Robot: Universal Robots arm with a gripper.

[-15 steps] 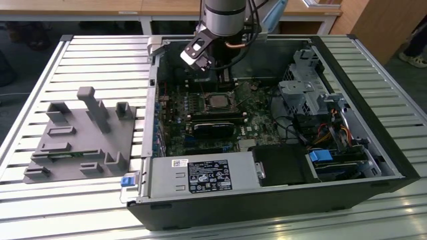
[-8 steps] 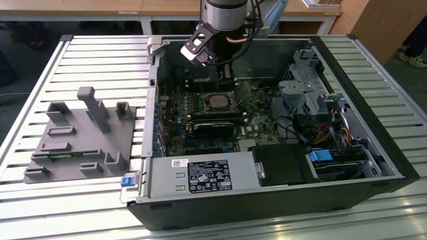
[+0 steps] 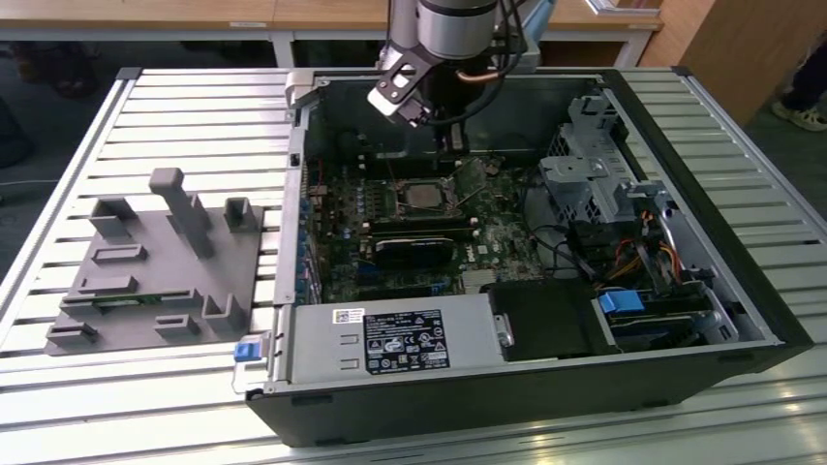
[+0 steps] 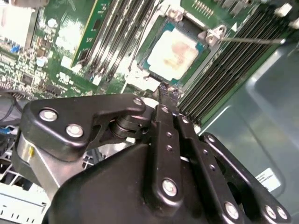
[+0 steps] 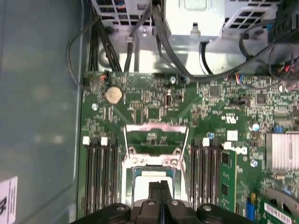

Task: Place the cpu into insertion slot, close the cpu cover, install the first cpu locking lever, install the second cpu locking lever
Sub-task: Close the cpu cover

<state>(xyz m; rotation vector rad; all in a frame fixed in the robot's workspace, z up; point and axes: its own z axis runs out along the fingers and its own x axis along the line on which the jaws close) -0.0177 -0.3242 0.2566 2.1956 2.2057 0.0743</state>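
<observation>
The cpu (image 4: 175, 52) lies flat in the insertion slot (image 5: 154, 171) inside the open computer case (image 3: 517, 407). Its silvery top is bare, and the cpu cover (image 5: 156, 127) is tipped up and open beyond it. My pincer (image 5: 160, 185) is pressed shut with nothing between its fingers, tips hanging just over the slot's edge. I judge the danger is going too low: the closed tips could scrape the chip or nudge it askew, and a skewed chip under the cover could harm the socket's contacts.
</observation>
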